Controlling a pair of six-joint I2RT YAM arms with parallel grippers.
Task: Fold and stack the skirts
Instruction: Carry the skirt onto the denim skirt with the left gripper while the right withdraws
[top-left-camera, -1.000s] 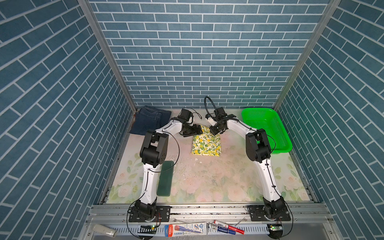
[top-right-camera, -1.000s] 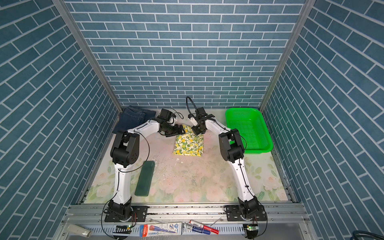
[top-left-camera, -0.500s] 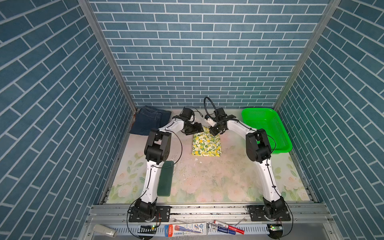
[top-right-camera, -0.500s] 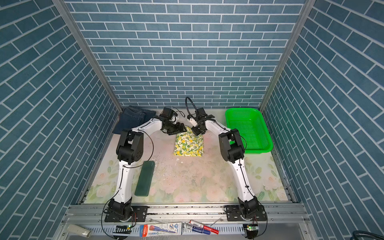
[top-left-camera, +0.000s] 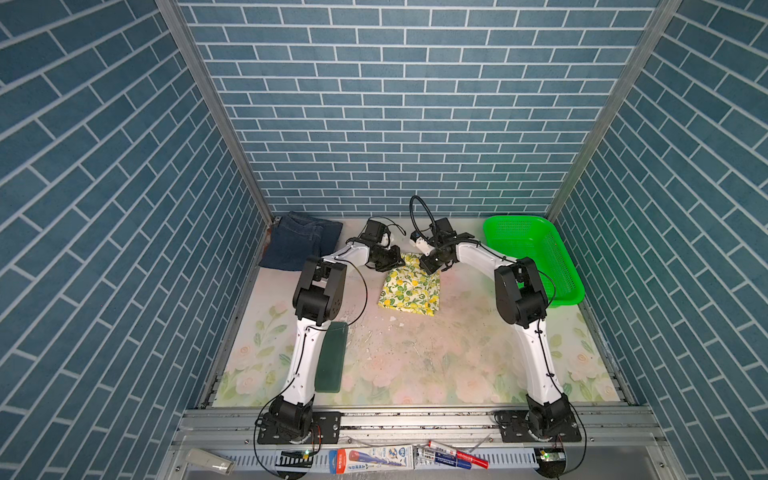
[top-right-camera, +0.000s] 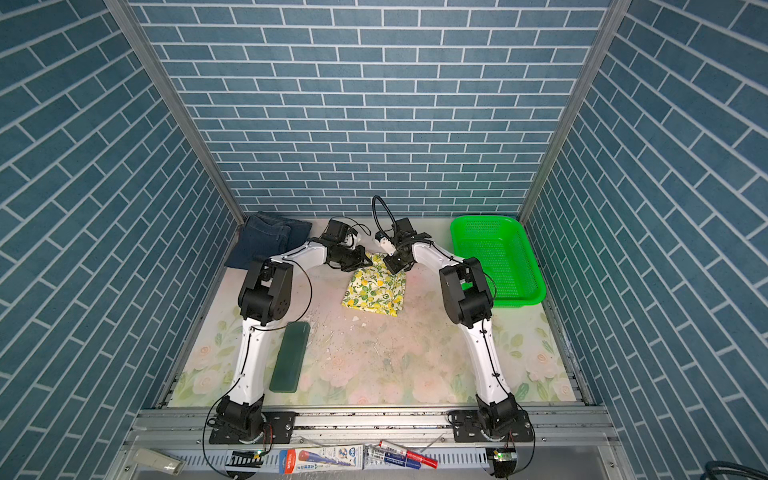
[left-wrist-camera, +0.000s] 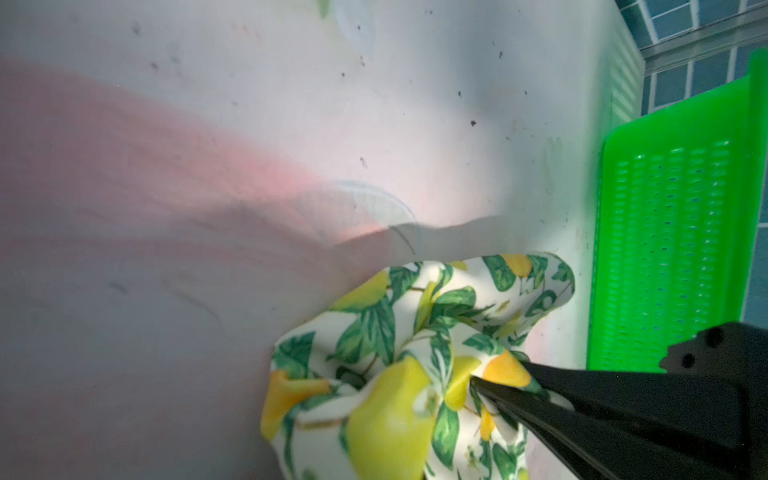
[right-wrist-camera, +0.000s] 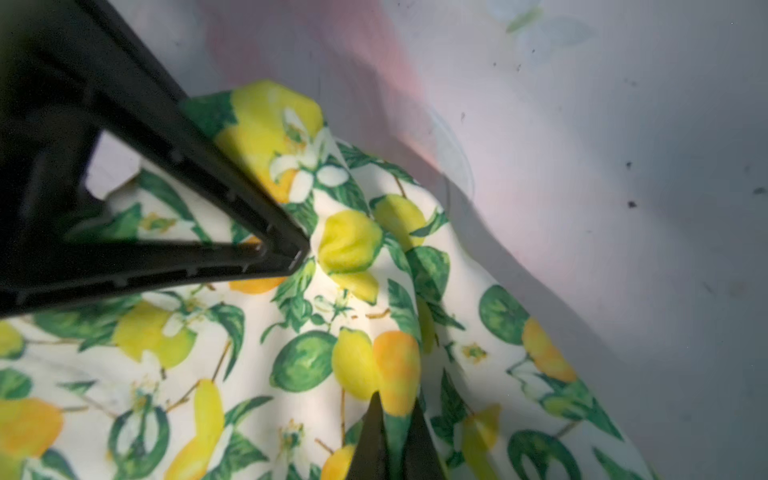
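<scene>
No brand or label can be read. The blue-and-white packet (top-left-camera: 370, 459) and the marker pens (top-left-camera: 455, 457) on the front rail carry print that is too small to make out.

The lemon-print skirt (top-left-camera: 409, 286) lies folded near the middle of the floral worktop (top-left-camera: 415, 357), towards the back wall. Both arms meet at its far edge. The left end effector (left-wrist-camera: 476, 380) is closed tight on a bunched corner of the skirt. The right end effector (right-wrist-camera: 301, 251) is pinched shut on the cloth just beside it, its tips buried in a pucker.

In both top views the arm bodies cover that far edge, so the gripped corners show only in the wrist views. The wrist views cut off most of the skirt.

The denim skirt (top-left-camera: 299, 243) lies folded in the back left corner, well apart. A thin reddish sliver (top-left-camera: 269, 236) shows at its wall-side edge, too little to identify.

The left arm hides part of the dark green pad (top-left-camera: 331, 361). The right arm crosses the near side of the green basket (top-left-camera: 561, 266).
</scene>
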